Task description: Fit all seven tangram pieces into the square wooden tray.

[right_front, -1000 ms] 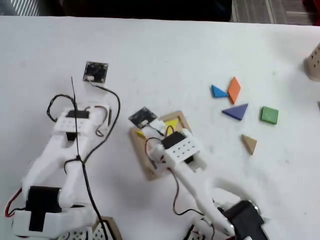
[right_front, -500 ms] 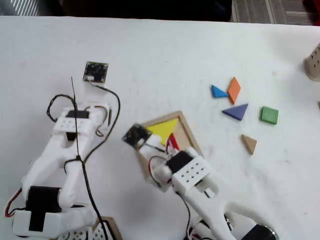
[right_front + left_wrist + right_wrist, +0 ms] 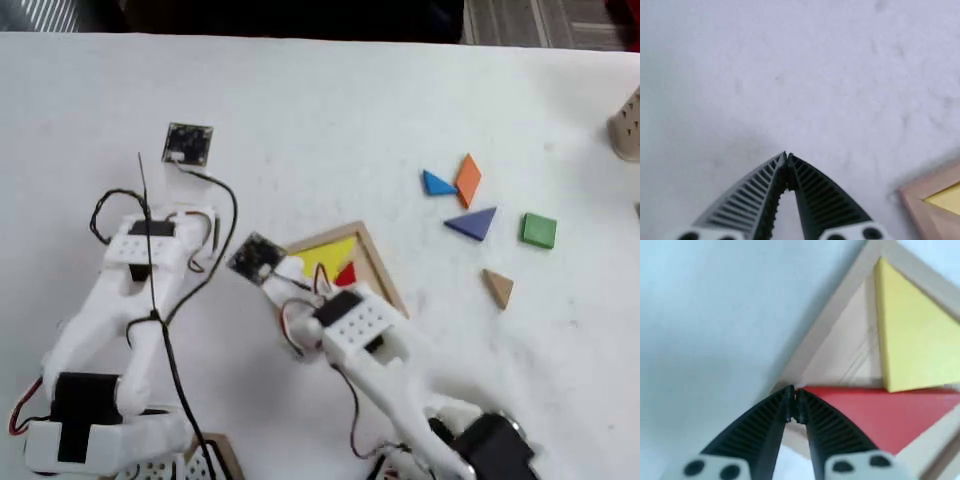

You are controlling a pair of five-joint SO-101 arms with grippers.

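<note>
The square wooden tray (image 3: 381, 262) lies mid-table with a yellow triangle (image 3: 331, 253) and a red triangle (image 3: 347, 274) inside; my right arm covers its near half. In the right wrist view my right gripper (image 3: 794, 392) is shut with nothing in it, tips at the tray's frame (image 3: 825, 327) beside the red triangle (image 3: 875, 412) and the yellow triangle (image 3: 912, 347). My left gripper (image 3: 787, 159) is shut over bare table, a tray corner (image 3: 932, 200) off to one side. Loose pieces lie right: blue triangle (image 3: 436, 183), orange parallelogram (image 3: 468, 178), purple triangle (image 3: 472, 222), green square (image 3: 538, 230), tan triangle (image 3: 498, 288).
The left arm (image 3: 130, 290) rests at the left with black cables looping around it. A perforated tan object (image 3: 628, 125) stands at the right edge. Open white tabletop (image 3: 330, 110) spreads across the back.
My right arm has shifted slightly left, to the tray's frame. The left arm and the loose pieces have stayed put.
</note>
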